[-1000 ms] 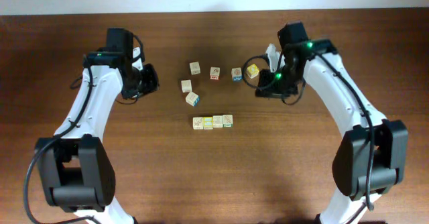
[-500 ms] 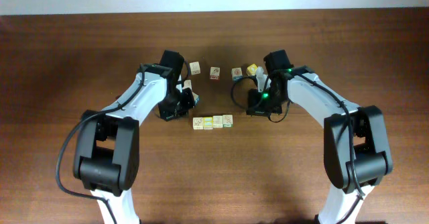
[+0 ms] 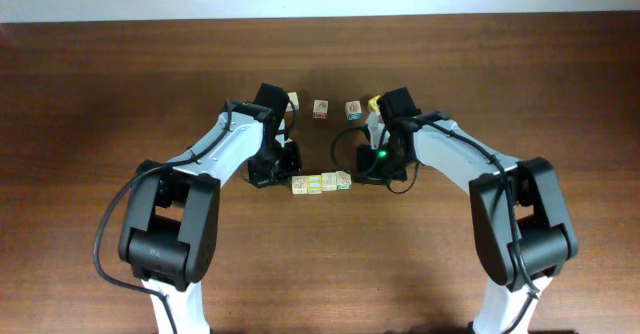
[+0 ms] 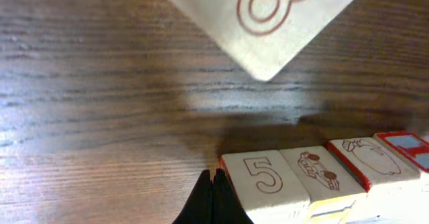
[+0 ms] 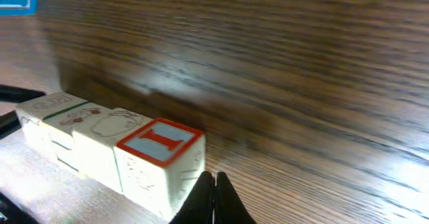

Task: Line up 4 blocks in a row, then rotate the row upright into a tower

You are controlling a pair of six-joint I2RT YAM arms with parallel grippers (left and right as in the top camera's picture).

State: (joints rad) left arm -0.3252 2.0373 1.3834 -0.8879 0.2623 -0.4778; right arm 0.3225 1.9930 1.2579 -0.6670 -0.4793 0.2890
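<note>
Dark wood-grain counter (image 3: 560, 94) beneath two white arms. Nearest the arm bases, a row of four blocks (image 3: 319, 182), packed side to side with printed faces up. At one end of the row, left fingers (image 4: 212, 197) pressed together with nothing between them, tip at the corner of the block marked 5 (image 4: 265, 184); contact likely but not certain. At the opposite end, right fingers (image 5: 214, 197) likewise pinched together and empty, tip against or just beside the block marked with a red I (image 5: 161, 142). Probable reason for this arrangement: closed tips serving as narrow pushers, one per end, for turning the row by opposed nudges, with no grasp needed on the cubes. Beyond the row, loose blocks (image 3: 321, 108) scattered apart near the far edge. One blurred block marked 8 (image 4: 268, 16) at the top of the left wrist view. Share of rotation already done: not readable from this layout.
</note>
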